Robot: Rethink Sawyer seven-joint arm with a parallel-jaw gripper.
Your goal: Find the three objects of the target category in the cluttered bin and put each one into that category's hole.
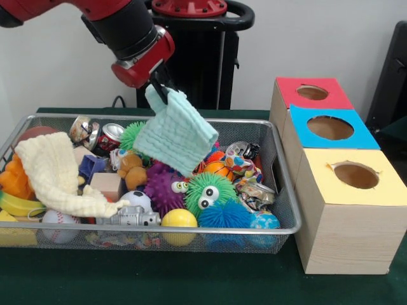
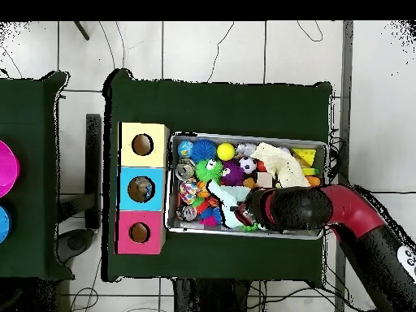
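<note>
Cloth (image 1: 177, 132) pinched in my gripper (image 1: 159, 91), hanging above bin (image 1: 280, 190).
Arm angled down from upper left, wrist over toys; boxes (image 1: 346, 210) w/ holes beside bin.

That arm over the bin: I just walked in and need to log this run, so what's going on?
The gripper is shut on a pale green cloth, holding it up above the wire bin of toys. A second, cream cloth lies in the bin's other end. Beside the bin stand three boxes with holes: red, blue and yellow. The green cloth is not yet over any hole.
</note>
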